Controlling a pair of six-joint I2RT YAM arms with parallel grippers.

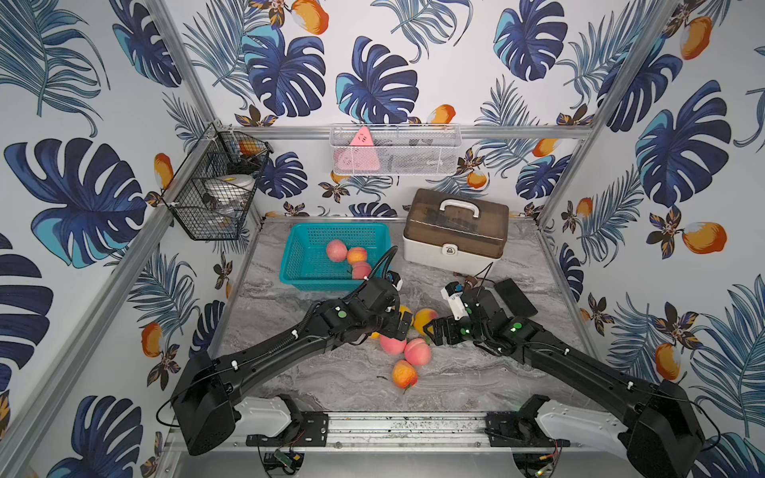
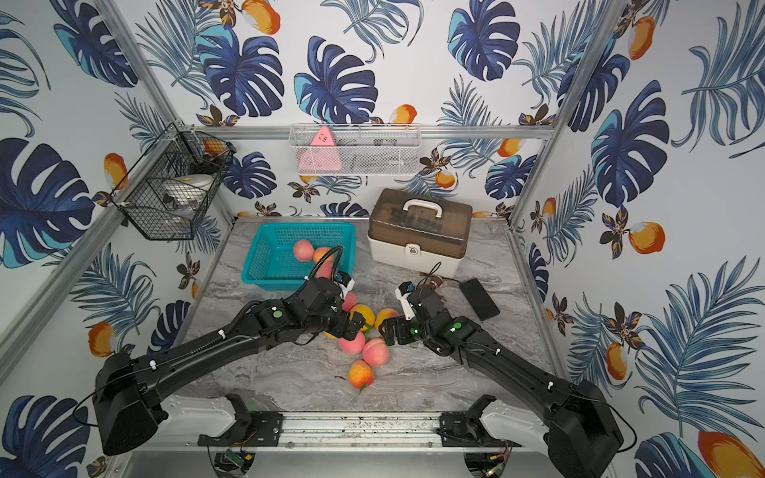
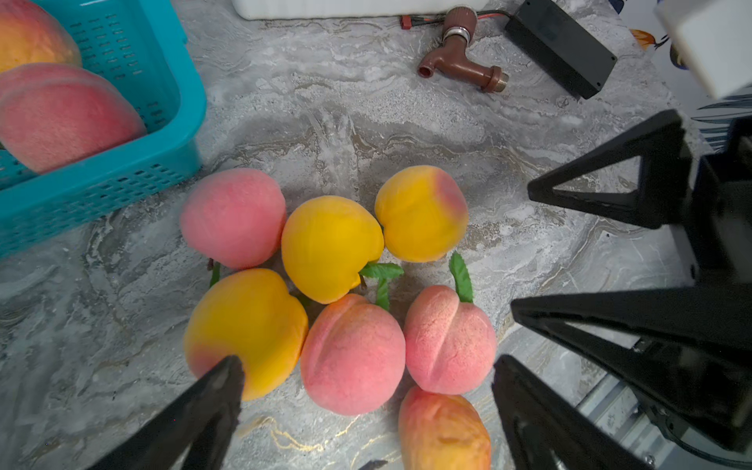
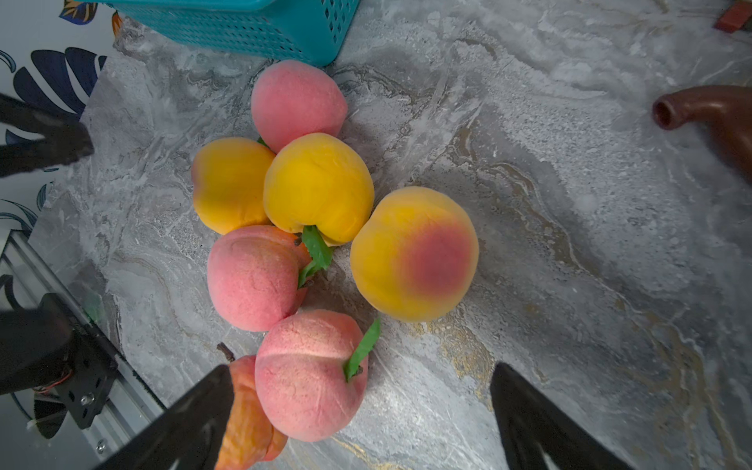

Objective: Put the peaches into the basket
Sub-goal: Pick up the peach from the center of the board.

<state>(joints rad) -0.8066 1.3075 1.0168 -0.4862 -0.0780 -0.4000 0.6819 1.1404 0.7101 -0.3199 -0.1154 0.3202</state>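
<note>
Seven peaches (image 3: 325,248) lie packed together on the grey marble surface (image 1: 331,372), near the front corner of the teal basket (image 1: 296,256), which holds three more. The left end effector (image 3: 368,368) and the right end effector (image 4: 362,372) hang over the cluster from opposite sides. Each has its jaws spread wide and grips nothing.

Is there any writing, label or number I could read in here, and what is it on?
None can be read.
Pink triangle in the white mesh basket: small dark marks, too small to read.
Latch of the lidded box: a mark, too blurred to read.
</note>
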